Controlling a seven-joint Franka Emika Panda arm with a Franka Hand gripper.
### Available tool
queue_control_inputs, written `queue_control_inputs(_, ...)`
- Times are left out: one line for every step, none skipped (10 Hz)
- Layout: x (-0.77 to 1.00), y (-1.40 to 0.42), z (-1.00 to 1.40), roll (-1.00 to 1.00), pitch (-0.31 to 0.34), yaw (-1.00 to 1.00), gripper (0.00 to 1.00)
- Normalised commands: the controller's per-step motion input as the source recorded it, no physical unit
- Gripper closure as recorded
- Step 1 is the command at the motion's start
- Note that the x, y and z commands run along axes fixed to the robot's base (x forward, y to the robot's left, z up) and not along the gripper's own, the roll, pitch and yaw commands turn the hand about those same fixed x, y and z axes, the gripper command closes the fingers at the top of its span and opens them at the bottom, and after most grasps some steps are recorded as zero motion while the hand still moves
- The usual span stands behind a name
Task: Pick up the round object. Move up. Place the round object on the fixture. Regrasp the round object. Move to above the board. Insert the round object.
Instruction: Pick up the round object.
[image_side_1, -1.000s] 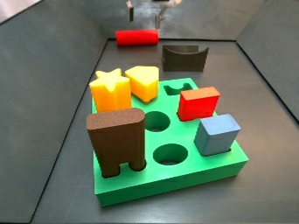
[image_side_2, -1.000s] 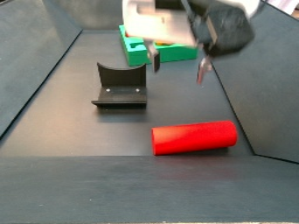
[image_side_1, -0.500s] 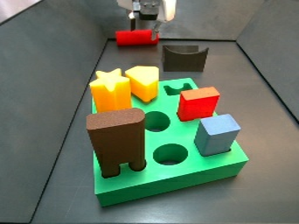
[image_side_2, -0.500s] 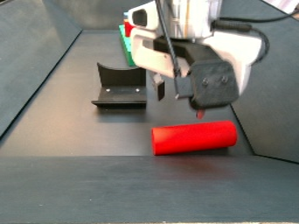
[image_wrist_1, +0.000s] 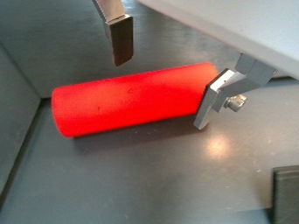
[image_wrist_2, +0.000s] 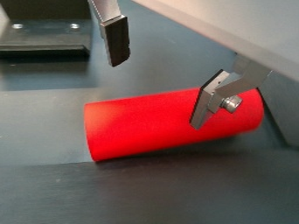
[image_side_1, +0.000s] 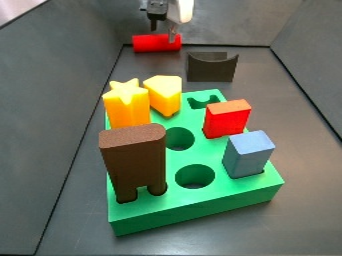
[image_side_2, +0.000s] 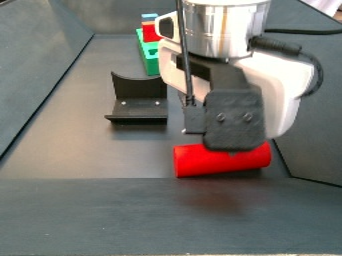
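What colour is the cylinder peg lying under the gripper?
Plain red cylinder peg, clearest in a wrist view, with the open gripper straddling it.

Even, soft light, no harsh shadows. Wrist views sharp; a pale glare patch on the dark floor (image_wrist_1: 222, 149) beside the round object (image_wrist_1: 128, 96), whose top is evenly bright. The gripper (image_wrist_2: 170, 74), low over the round object, has one silver finger (image_wrist_2: 216, 101) catching light. Side views slightly soft; the board (image_side_1: 201, 185) saturated; faint shadow under the gripper housing in the lower centre.
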Motion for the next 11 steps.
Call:
queue_control_inputs(0.04, 0.13, -0.21, -0.11, 0.046, -0.75, 0.0)
queue_control_inputs(0.01, 0.0, -0.33, -0.34, -0.021, -0.68, 0.0)
queue_control_inputs(0.0, 0.02, -0.34, -0.36, -0.034, -0.65, 0.0)
queue_control_inputs(-0.01, 0.05, -0.35, -0.35, -0.043, -0.59, 0.0)
queue_control_inputs(-0.04, 0.09, -0.31, -0.37, -0.073, -0.53, 0.0)
queue_control_inputs(-0.02, 0.08, -0.29, -0.38, -0.083, -0.53, 0.0)
queue_control_inputs(0.0, 0.06, -0.17, -0.34, -0.036, -0.49, 0.0)
queue_control_inputs(0.31, 0.0, 0.0, -0.26, 0.0, -0.54, 0.0)
queue_control_inputs(0.2, -0.05, -0.02, -0.19, 0.0, -0.41, 0.0)
queue_control_inputs(-0.13, -0.15, -0.18, -0.01, -0.034, -0.02, 0.0)
queue_control_inputs(-0.09, -0.21, -0.25, 0.0, -0.063, 0.0, 0.0)
